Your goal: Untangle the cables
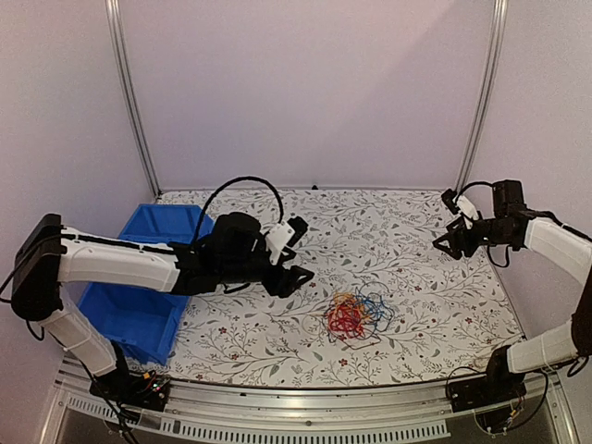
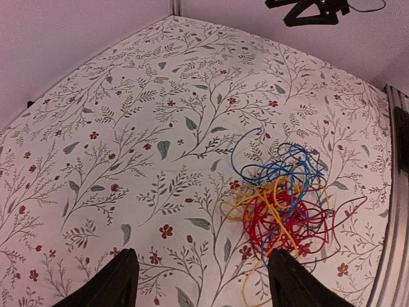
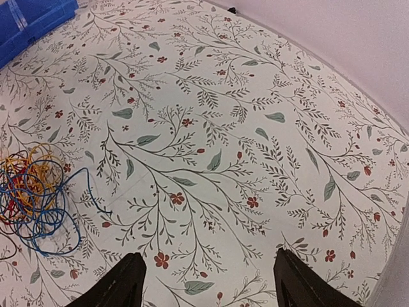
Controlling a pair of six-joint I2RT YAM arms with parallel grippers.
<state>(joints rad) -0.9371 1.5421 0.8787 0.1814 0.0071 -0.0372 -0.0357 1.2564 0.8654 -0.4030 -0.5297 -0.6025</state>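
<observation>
From the top camera I see the cables (image 1: 358,314) lying as one red, yellow and blue clump on the flowered table (image 1: 407,222), toward its near edge. The left fingers (image 1: 298,277) hang just left of the clump and a little beyond it. The right fingers (image 1: 446,244) are well off to its right and farther back. A blue bin (image 1: 139,314) sits far left of the clump. At this size I can't make out which strand crosses which.

On my left wrist camera the fingers (image 2: 121,284) stand apart over the table, with the clump (image 2: 281,208) just ahead of the right-hand one.

On my right wrist camera the fingers (image 3: 131,284) are spread wide too. The clump (image 3: 35,188) sits at the picture's left edge, well away from them.
</observation>
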